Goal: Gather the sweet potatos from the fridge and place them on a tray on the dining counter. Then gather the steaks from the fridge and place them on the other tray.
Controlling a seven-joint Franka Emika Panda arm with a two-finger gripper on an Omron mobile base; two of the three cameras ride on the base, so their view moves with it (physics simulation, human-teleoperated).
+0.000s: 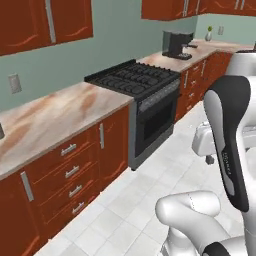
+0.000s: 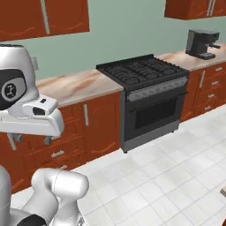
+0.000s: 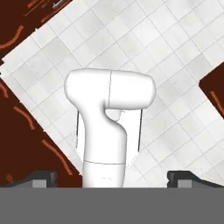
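The gripper (image 3: 112, 177) is wide open and holds nothing, near the stove (image 1: 137, 80), so every sweet potato and steak looks left to fetch.

Two base cameras behind the arm, facing forward and down, sharing the black stove (image 1: 137, 80) and wall counter (image 2: 75, 86), hand camera looking down on the tiled floor (image 3: 131, 39)

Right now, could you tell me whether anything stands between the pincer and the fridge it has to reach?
That cannot be judged from these views: they take in the stove, the wall counter, the coffee machine and white floor tiles. The pincer is open, holding nothing, and points down at the floor.
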